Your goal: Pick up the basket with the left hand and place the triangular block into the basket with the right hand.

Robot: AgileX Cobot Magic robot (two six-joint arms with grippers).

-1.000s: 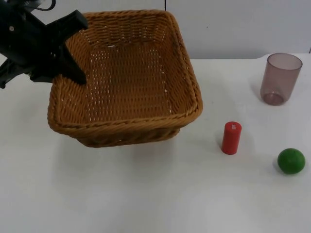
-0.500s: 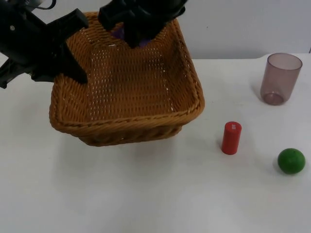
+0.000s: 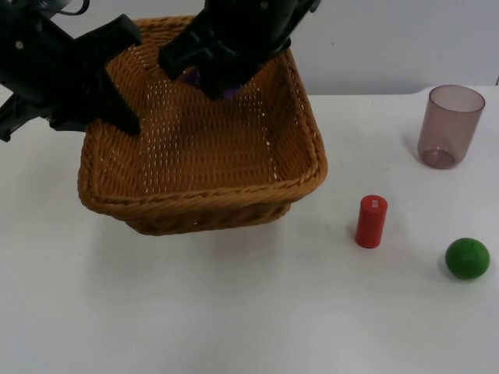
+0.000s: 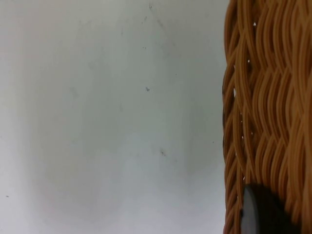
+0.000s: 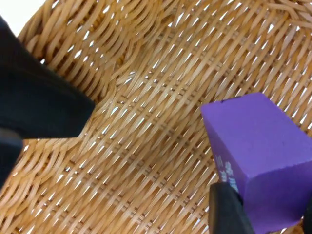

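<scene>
Purple block clamped in right claw, above wicker basket

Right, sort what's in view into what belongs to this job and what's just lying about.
In the job:
- basket, held at its rim by the left gripper
- purple block, held by the right gripper over the basket

Lying about:
- red cylinder
- green ball
- tinted cup

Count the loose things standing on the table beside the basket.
3: a cup at the far right, a red cylinder right of the basket, a green ball nearest the right edge.
</scene>
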